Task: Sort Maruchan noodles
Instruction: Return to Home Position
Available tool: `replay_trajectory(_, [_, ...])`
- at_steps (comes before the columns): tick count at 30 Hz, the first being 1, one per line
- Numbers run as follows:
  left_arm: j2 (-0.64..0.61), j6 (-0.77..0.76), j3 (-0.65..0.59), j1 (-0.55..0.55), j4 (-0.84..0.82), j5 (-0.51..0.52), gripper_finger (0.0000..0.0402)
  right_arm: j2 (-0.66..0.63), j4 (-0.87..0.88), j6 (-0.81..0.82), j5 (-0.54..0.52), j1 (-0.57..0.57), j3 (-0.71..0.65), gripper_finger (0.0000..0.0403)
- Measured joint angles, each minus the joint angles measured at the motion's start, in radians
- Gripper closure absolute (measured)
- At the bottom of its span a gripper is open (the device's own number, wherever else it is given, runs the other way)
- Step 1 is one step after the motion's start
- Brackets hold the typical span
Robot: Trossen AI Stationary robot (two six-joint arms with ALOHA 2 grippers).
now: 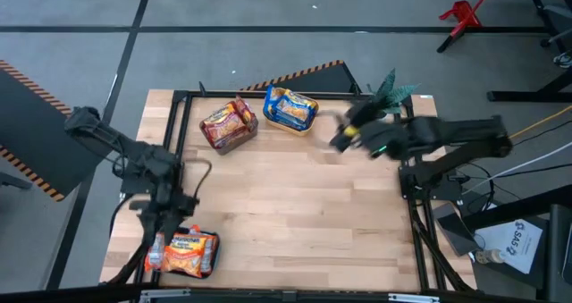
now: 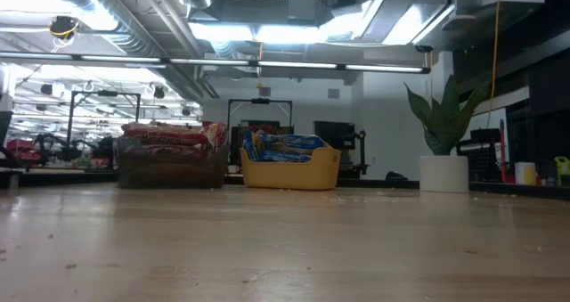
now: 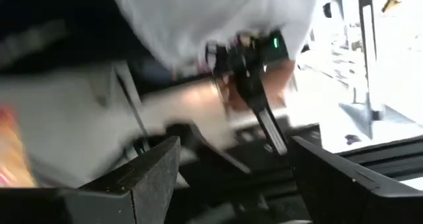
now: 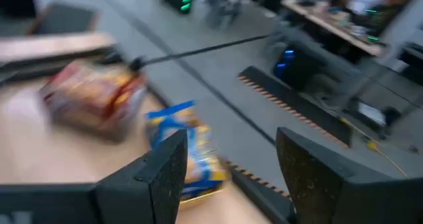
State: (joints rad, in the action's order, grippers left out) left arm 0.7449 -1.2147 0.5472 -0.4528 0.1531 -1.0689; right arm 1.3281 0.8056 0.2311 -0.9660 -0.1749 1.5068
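Orange-red noodle packets fill a grey bin (image 1: 229,125) (image 2: 169,159) at the table's far side. Blue-yellow packets (image 1: 289,112) lie in the yellow bin (image 2: 289,170) to its right; my right wrist view shows both, the grey bin (image 4: 96,102) and the yellow bin (image 4: 188,151). More orange packets (image 1: 186,250) sit in a bin at the near-left corner. My left gripper (image 1: 166,215) (image 3: 234,145) hangs open just beyond that bin, holding nothing. My right gripper (image 1: 343,135) (image 4: 231,135) is open and empty, raised to the right of the yellow bin.
A potted plant (image 1: 391,90) (image 2: 445,137) stands at the far-right corner. A black frame rail (image 1: 179,142) borders the table. Bare wood (image 1: 295,205) spans the middle between the bins and both arms.
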Motion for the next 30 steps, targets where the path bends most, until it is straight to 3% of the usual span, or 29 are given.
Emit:
replay_trajectory(3, [-0.065, 0.157, -0.001, 0.118, -0.008, 0.006, 0.0127, -0.11, -0.002, -0.007, 0.002, 0.047, -0.026, 0.0183])
replay_trajectory(7, [-0.152, 0.344, -0.001, 0.309, -0.007, -0.015, 0.0127, -0.248, -0.014, -0.026, 0.174, 0.15, -0.119, 0.0183])
replay_trajectory(10, [-0.198, 0.416, -0.001, 0.46, 0.0, -0.046, 0.0127, -0.354, -0.099, -0.026, 0.264, 0.232, -0.235, 0.0183])
replay_trajectory(15, [-0.256, 0.516, -0.001, 0.673, 0.026, -0.085, 0.0127, -0.519, -0.305, -0.037, 0.326, 0.338, -0.484, 0.0183])
replay_trajectory(23, [-0.231, 0.628, -0.04, 0.892, 0.019, -0.069, 0.0127, -0.714, -0.52, 0.07, 0.437, 0.451, -0.812, 0.0183])
replay_trajectory(28, [-0.222, 0.524, -0.116, 0.934, 0.042, 0.126, 0.0127, -0.771, -0.542, 0.165, 0.477, 0.471, -0.921, 0.0183])
replay_trajectory(30, [-0.224, 0.477, -0.143, 0.913, 0.144, 0.213, 0.0127, -0.78, -0.543, 0.185, 0.482, 0.471, -0.941, 0.0183])
